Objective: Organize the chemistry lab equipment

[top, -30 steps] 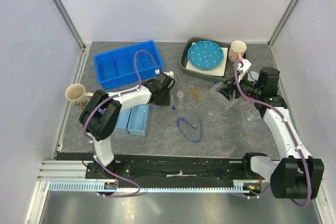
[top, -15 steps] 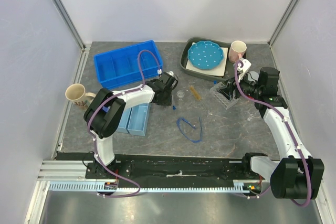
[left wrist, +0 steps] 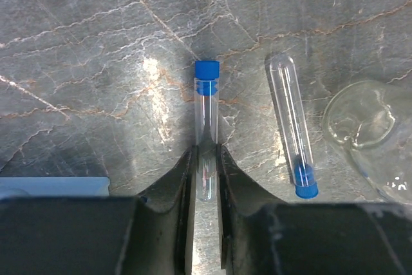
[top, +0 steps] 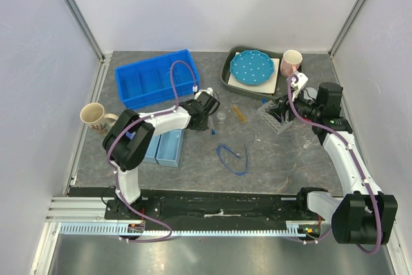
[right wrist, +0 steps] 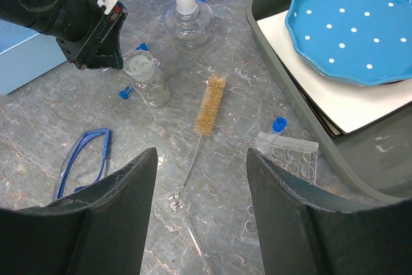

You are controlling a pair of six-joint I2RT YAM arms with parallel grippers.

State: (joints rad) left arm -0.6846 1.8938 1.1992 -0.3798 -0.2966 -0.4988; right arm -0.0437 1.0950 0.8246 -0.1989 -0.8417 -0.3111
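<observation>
Our left gripper (left wrist: 206,159) is clamped on the clear end of a tube (left wrist: 206,104), which lies low on the table (left wrist: 96,62) with its cap pointing away. The right gripper (right wrist: 201,159) hangs spread and empty above the rack (right wrist: 293,156). The pinch sits far from the cap, so we reckon the smooth glass could slip or swing down on lifting, knocking the second tube (left wrist: 291,123) just beside it, or the flask (left wrist: 370,127)

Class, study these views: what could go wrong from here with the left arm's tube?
1. The left gripper pinches the blue-capped tube only near its closed end, so the smooth tube may slip or pivot when lifted.
2. A second tube and a clear flask lie close beside it; a sideways move could knock them rolling.
</observation>
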